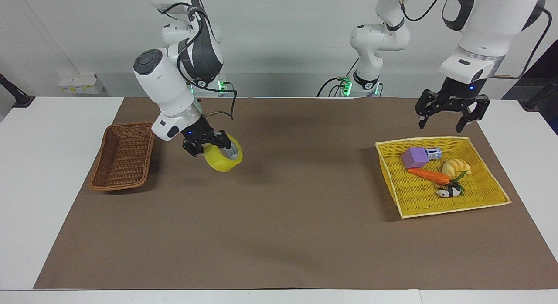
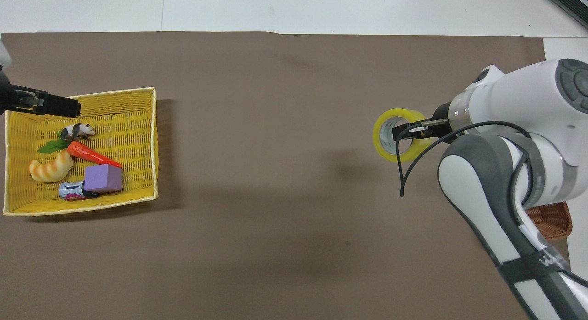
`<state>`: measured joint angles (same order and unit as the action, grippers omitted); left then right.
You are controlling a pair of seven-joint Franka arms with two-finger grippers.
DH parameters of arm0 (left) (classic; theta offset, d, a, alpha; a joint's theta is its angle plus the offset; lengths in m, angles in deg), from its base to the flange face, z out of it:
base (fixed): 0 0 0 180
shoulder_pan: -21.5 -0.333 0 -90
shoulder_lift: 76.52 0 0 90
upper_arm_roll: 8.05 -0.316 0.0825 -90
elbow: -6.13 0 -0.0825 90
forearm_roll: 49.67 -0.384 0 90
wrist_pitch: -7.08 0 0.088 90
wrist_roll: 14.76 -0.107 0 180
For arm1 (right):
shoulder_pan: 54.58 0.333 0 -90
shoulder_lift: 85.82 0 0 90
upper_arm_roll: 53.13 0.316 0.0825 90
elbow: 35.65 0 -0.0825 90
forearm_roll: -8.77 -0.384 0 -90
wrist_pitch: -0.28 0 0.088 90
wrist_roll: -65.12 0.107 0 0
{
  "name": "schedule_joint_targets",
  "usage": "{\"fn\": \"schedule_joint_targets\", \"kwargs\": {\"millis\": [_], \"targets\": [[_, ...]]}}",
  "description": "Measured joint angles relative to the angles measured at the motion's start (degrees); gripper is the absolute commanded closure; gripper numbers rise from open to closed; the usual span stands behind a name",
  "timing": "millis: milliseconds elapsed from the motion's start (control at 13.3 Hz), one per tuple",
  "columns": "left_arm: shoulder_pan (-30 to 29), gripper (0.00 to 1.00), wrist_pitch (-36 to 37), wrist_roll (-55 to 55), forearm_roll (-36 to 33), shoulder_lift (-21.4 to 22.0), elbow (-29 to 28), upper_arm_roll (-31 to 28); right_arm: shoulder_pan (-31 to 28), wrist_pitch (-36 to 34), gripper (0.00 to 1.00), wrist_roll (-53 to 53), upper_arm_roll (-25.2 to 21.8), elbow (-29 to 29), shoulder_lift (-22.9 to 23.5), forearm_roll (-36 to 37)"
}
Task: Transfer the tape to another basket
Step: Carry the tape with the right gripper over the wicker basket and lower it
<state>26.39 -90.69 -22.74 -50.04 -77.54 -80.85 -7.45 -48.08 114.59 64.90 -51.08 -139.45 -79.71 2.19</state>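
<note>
The right tool (image 1: pixel 208 143), clamped on the tape's (image 1: pixel 223 155) rim over the bench beside the wicker basket (image 1: pixel 123 155), risked dropping the tilted roll short, while the left tool (image 1: pixel 450 112) hung open, waiting.

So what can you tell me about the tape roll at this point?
The tape is a wide roll of glossy, translucent yellow packing tape with a pale grey-white core. It hangs tilted in the air over the brown mat, beside the wicker basket and not yet over it. The right gripper holds it by the wall of the ring, one finger inside the core. Nothing else touches it.
</note>
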Motion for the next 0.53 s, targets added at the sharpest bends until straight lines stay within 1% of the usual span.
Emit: {"fn": "schedule_joint_targets", "kwargs": {"millis": [150, 300, 375, 525], "targets": [[-0.19, 0.00, 2.45, -0.34, -0.02, 0.28, 1.49, -0.21, -0.66, -3.34, 1.00, 0.00, -0.18, 2.16, -0.89, 6.33], [-0.19, 0.00, 3.51, -0.37, -0.02, 0.75, 1.76, -0.09, -1.69, -6.29, 1.00, -0.29, -0.24, 2.97, -2.65, 11.37], [-0.19, 0.00, 4.24, -0.37, -0.02, 0.95, 1.77, -0.04, -2.23, -7.48, 1.00, -0.99, -0.27, 3.00, -3.56, 13.50], [-0.19, 0.00, 5.17, -0.37, -0.02, 1.13, 1.77, -0.01, -4.28, -9.66, 1.00, -3.18, -0.28, 2.98, -5.02, 15.32]]}}
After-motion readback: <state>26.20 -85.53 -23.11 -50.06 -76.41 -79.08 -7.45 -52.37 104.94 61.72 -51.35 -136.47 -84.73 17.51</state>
